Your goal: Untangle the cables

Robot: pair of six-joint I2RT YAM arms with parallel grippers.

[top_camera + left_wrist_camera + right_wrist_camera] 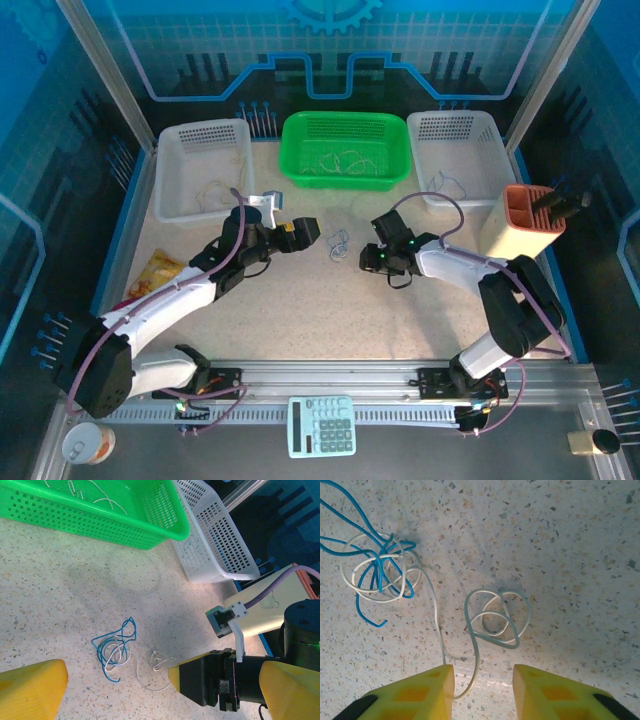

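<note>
Yellow-fingered right gripper point(482, 692), spread apart at the thin white looped cable point(495, 615) beside the blue-and-white cable tangle point(380, 570) on speckled tabletop point(570, 540); left gripper point(305, 232) likewise released; we risk tugging knots tighter.

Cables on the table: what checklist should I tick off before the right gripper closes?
1. The right gripper is open: ok.
2. The left gripper is open: ok.
3. The white cable is in the right gripper's gap: ok, its tail runs in beside one finger.
4. The blue cable is outside that gap: ok.
5. Blue and white are separated: not ok, they are looped together in one tangle.
6. The right fingertips are low enough to the table: cannot tell.
</note>
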